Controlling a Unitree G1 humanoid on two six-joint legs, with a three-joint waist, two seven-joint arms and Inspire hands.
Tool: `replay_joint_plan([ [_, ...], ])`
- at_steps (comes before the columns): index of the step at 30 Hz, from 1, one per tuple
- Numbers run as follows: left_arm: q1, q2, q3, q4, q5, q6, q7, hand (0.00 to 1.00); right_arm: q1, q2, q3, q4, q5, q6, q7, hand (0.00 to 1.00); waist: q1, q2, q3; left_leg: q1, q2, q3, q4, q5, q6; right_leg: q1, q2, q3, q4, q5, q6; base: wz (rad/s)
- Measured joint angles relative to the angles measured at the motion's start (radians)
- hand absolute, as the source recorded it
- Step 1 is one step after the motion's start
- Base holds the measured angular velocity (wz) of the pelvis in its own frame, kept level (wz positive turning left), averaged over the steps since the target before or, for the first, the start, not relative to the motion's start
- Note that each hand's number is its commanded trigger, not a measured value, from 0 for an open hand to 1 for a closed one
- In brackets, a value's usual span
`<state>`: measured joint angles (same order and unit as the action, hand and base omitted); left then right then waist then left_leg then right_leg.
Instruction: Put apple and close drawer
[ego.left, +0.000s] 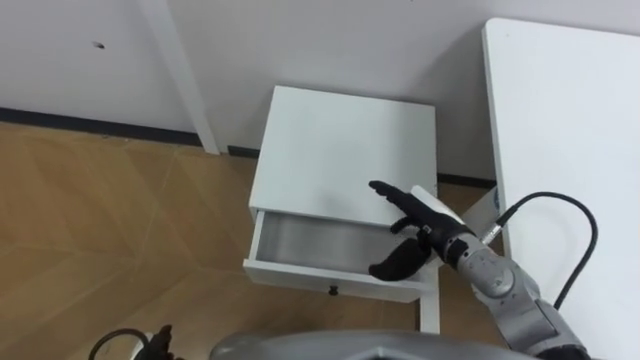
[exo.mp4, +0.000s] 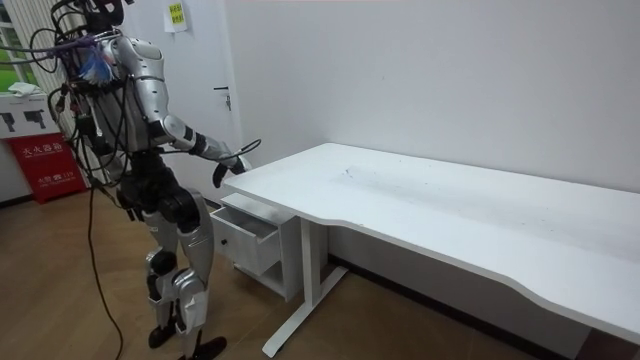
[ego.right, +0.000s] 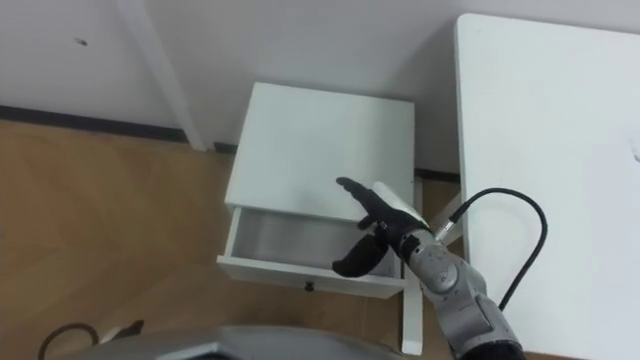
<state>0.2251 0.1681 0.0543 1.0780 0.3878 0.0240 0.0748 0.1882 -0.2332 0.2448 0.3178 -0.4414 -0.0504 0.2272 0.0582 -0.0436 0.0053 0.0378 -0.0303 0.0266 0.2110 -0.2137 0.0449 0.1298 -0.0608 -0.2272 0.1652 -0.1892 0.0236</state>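
You see the right hand (ego.left: 422, 228) at frame center, fingers released and spread, above the white nightstand's (ego.left: 340, 140) open drawer (ego.left: 310, 242).

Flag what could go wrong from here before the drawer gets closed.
The open white drawer looks bare inside, so shutting it now may leave the apple out. The right hand hangs over the opening; fingers dipping in could be caught against the white cabinet top as it shuts.

White characters on the red cabinet (exo.mp4: 38, 165) and a yellow wall notice (exo.mp4: 176, 14), both unreadable
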Motion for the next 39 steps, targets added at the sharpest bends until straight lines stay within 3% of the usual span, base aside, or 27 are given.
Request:
replay_joint_plan([
  [8, 0.03, 0.001, 0.003, 0.004, -0.003, -0.001, 0.044, 0.0, -0.009, 0.015, -0.091, 0.331, -0.038, -0.018, -0.107, 0.0, -0.001, -0.007, -0.003, 0.006, -0.001, -0.003, 0.004, -0.001, 0.003, 0.012, -0.006, 0.002, 0.0, 0.0, 0.0, 0.04],
  [10, 0.038, 0.001, 0.008, 0.005, -0.001, 0.0, 0.05, 0.0, -0.012, 0.031, -0.093, 0.399, -0.037, -0.052, -0.162, 0.0, -0.002, -0.015, -0.0068, 0.007, -0.001, -0.004, 0.008, -0.002, 0.005, 0.016, -0.009, -0.012, 0.001, 0.001, 0.003, 0.06],
  [13, 0.045, -0.002, 0.017, 0.006, 0.0, 0.01, 0.05, 0.0, -0.014, 0.034, -0.119, 0.469, -0.036, -0.068, -0.238, 0.0, 0.0, -0.013, -0.008, 0.015, -0.009, -0.018, 0.016, -0.007, 0.013, 0.035, -0.016, -0.028, 0.002, 0.004, 0.009, 0.21],
  [16, 0.041, -0.008, 0.04, 0.005, 0.016, 0.031, 0.05, 0.0, -0.014, 0.034, -0.16, 0.516, -0.045, -0.068, -0.293, 0.0, -0.011, -0.007, -0.0114, 0.012, -0.028, -0.038, 0.037, -0.017, 0.031, 0.044, -0.037, -0.051, 0.021, -0.008, 0.028, 0.32],
  [17, 0.041, -0.013, 0.046, 0.005, 0.019, 0.043, 0.05, 0.0, -0.018, 0.035, -0.182, 0.567, -0.042, -0.067, -0.321, 0.0, -0.022, 0.001, -0.0128, 0.004, -0.04, -0.04, 0.061, -0.027, 0.045, 0.038, -0.053, -0.053, 0.059, -0.021, 0.048, 0.46],
  [18, 0.038, -0.028, 0.062, 0.004, 0.031, 0.055, 0.049, 0.0, -0.013, 0.017, -0.206, 0.597, -0.08, -0.051, -0.347, 0.0, -0.038, 0.019, -0.0187, -0.003, -0.048, -0.026, 0.081, -0.034, 0.057, 0.002, -0.084, -0.051, 0.153, -0.035, 0.061, 0.58],
  [19, 0.033, -0.03, 0.06, 0.004, 0.038, 0.06, 0.049, 0.0, -0.011, 0.003, -0.216, 0.599, -0.088, -0.042, -0.36, 0.0, -0.047, 0.026, -0.0196, -0.004, -0.047, -0.015, 0.085, -0.036, 0.065, -0.028, -0.1, -0.048, 0.232, -0.039, 0.063, 0.74],
  [20, 0.019, -0.025, 0.057, 0.004, 0.037, 0.063, 0.048, 0.0, -0.01, -0.012, -0.243, 0.62, -0.087, -0.014, -0.375, 0.0, -0.059, 0.031, -0.0199, -0.001, -0.054, 0.015, 0.081, -0.032, 0.082, -0.128, -0.14, -0.027, 0.434, -0.028, 0.057, 0.67],
  [21, 0.009, -0.014, 0.054, 0.004, 0.037, 0.062, 0.049, 0.0, -0.01, -0.015, -0.268, 0.66, -0.087, 0.011, -0.39, 0.0, -0.063, 0.03, -0.0226, 0.008, -0.066, 0.03, 0.09, -0.031, 0.1, -0.241, -0.172, 0.029, 0.644, 0.042, 0.035, 0.54],
  [22, 0.006, -0.005, 0.054, 0.004, 0.038, 0.061, 0.05, 0.0, -0.01, -0.017, -0.268, 0.704, -0.081, 0.028, -0.39, 0.0, -0.065, 0.04, -0.0207, 0.008, -0.068, 0.041, 0.107, -0.038, 0.117, -0.369, -0.18, 0.087, 0.872, 0.134, 0.02, 0.22],
  [23, 0.004, 0.0, 0.05, 0.007, 0.036, 0.061, 0.05, 0.0, -0.01, -0.016, -0.268, 0.722, -0.075, 0.031, -0.386, 0.0, -0.07, 0.046, -0.018, 0.005, -0.067, 0.045, 0.121, -0.043, 0.125, -0.445, -0.178, 0.112, 1.011, 0.138, 0.014, -0.18],
  [24, -0.005, 0.003, 0.038, 0.026, 0.035, 0.062, 0.048, 0.0, -0.013, -0.017, -0.268, 0.748, -0.056, 0.034, -0.373, 0.0, -0.074, 0.073, -0.0183, -0.017, -0.058, 0.065, 0.141, -0.05, 0.135, -0.586, -0.167, 0.136, 1.276, 0.128, 0.008, -0.25],
  [25, -0.027, 0.004, 0.038, 0.056, 0.035, 0.066, 0.043, 0.0, -0.009, -0.015, -0.268, 0.778, -0.018, 0.035, -0.365, 0.0, -0.094, 0.1, -0.0097, -0.037, -0.047, 0.069, 0.164, -0.053, 0.141, -0.702, -0.149, 0.145, 1.499, 0.112, 0.011, -0.22],
  [27, -0.041, 0.004, 0.038, 0.075, 0.035, 0.078, 0.031, 0.0, 0.005, -0.012, -0.268, 0.828, 0.046, 0.059, -0.342, 0.0, -0.118, 0.115, -0.0005, -0.061, -0.043, 0.072, 0.188, -0.056, 0.145, -0.814, -0.145, 0.148, 1.666, 0.086, 0.014, 0.15],
  [28, -0.039, 0.005, 0.044, 0.078, 0.036, 0.084, 0.021, 0.0, 0.029, -0.011, -0.268, 0.854, 0.1, 0.092, -0.331, 0.0, -0.142, 0.128, -0.0001, -0.062, -0.045, 0.073, 0.185, -0.06, 0.138, -0.835, -0.149, 0.154, 1.677, 0.076, 0.015, 0.25],
  [29, -0.037, 0.007, 0.047, 0.077, 0.036, 0.086, 0.018, 0.0, 0.043, -0.01, -0.268, 0.864, 0.133, 0.107, -0.328, 0.0, -0.15, 0.13, -0.0003, -0.059, -0.048, 0.074, 0.183, -0.067, 0.128, -0.836, -0.151, 0.159, 1.659, 0.074, 0.017, 0.27],
  [31, -0.03, 0.013, 0.062, 0.074, 0.037, 0.097, 0.012, 0.0, 0.071, -0.008, -0.269, 0.891, 0.225, 0.154, -0.316, 0.0, -0.168, 0.129, 0.0007, -0.052, -0.054, 0.084, 0.174, -0.083, 0.089, -0.784, -0.144, 0.172, 1.493, 0.074, 0.018, 0.06],
  [32, -0.014, 0.011, 0.066, 0.07, 0.037, 0.103, 0.009, 0.0, 0.078, -0.008, -0.27, 0.899, 0.254, 0.182, -0.31, 0.0, -0.167, 0.121, -0.0018, -0.025, -0.065, 0.088, 0.126, -0.072, -0.008, -0.693, -0.119, 0.168, 1.272, 0.072, 0.015, -0.22],
  [33, 0.009, 0.02, 0.062, 0.069, 0.035, 0.109, 0.011, 0.0, 0.077, 0.008, -0.274, 0.905, 0.261, 0.19, -0.311, 0.0, -0.169, 0.073, -0.0154, -0.019, -0.073, 0.088, 0.155, -0.086, -0.105, -0.595, -0.134, 0.17, 1.025, 0.065, 0.021, -0.12],
  [34, -0.001, 0.057, 0.033, 0.04, 0.036, 0.109, 0.013, 0.0, 0.075, 0.035, -0.303, 0.916, 0.259, 0.195, -0.306, 0.0, -0.147, 0.047, 0.0032, -0.101, -0.01, 0.024, 0.37, -0.166, 0.017, -0.544, -0.129, 0.178, 0.872, 0.041, 0.059, -0.03],
  [35, -0.005, 0.066, 0.025, 0.024, 0.035, 0.104, 0.019, 0.0, 0.069, 0.037, -0.311, 0.919, 0.26, 0.196, -0.302, 0.0, -0.134, 0.049, 0.0057, -0.126, -0.002, -0.003, 0.414, -0.256, 0.017, -0.523, -0.12, 0.181, 0.815, 0.03, 0.077, -0.28],
  [36, 0.009, 0.071, 0.028, 0.027, 0.025, 0.111, 0.033, 0.0, 0.059, 0.04, -0.308, 0.921, 0.266, 0.202, -0.298, 0.0, -0.1, 0.026, 0.0079, -0.126, -0.001, 0.014, 0.45, -0.269, 0.04, -0.44, -0.108, 0.192, 0.665, -0.005, 0.088, -0.42],
  [38, 0.016, 0.052, 0.022, 0.028, -0.029, 0.105, 0.042, 0.0, 0.048, 0.035, -0.317, 0.909, 0.266, 0.193, -0.298, 0.0, -0.086, 0.015, 0.008, -0.083, 0.013, 0.021, 0.378, -0.249, 0.009, -0.309, -0.086, 0.149, 0.482, -0.021, 0.084, -0.27],
  [39, 0.012, 0.035, 0.021, 0.031, -0.039, 0.088, 0.053, 0.0, 0.023, 0.028, -0.323, 0.909, 0.27, 0.186, -0.301, 0.0, -0.075, 0.011, 0.007, -0.068, 0.014, 0.035, 0.308, -0.215, 0.004, -0.263, -0.072, 0.135, 0.381, -0.01, 0.074, -0.3],
])
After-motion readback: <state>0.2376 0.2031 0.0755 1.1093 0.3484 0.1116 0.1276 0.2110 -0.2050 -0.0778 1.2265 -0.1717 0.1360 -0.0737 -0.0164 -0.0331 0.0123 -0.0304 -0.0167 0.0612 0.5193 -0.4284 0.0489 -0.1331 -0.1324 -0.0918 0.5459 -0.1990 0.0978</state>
